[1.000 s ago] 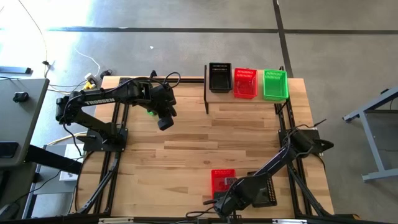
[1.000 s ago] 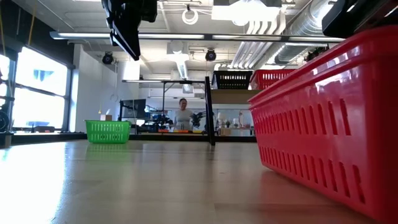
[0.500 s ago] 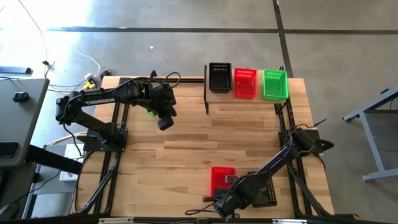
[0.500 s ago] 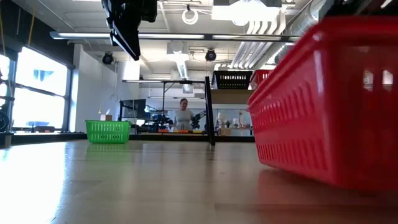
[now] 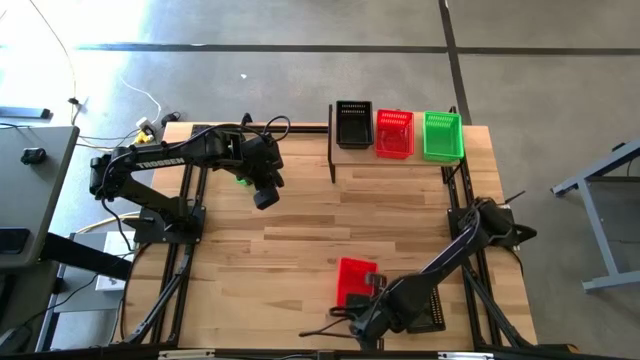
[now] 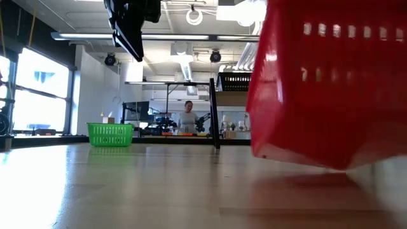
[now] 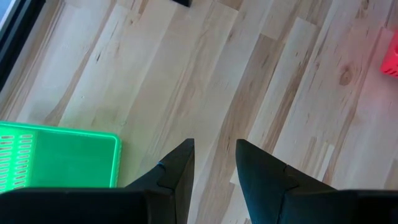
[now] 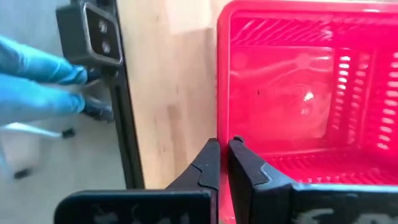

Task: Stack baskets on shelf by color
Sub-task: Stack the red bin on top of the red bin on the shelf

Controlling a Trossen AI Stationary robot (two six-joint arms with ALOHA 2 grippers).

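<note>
Overhead, ducts (image 6: 299, 28) above wooden tabletop (image 5: 300, 235)

Workshop surroundings around a light wooden worktop (image 5: 300, 230).

A grey concrete floor (image 5: 250, 70) lies beyond the worktop, with white cables (image 5: 140, 100) trailing on it beside the left tool's arm. A person (image 6: 187, 118) stands far across the room, behind the raised left tool. Blue-trousered legs (image 8: 37, 87) show just off the worktop edge near the right tool.

Red basket (image 5: 354, 281) tilted off tabletop
</note>
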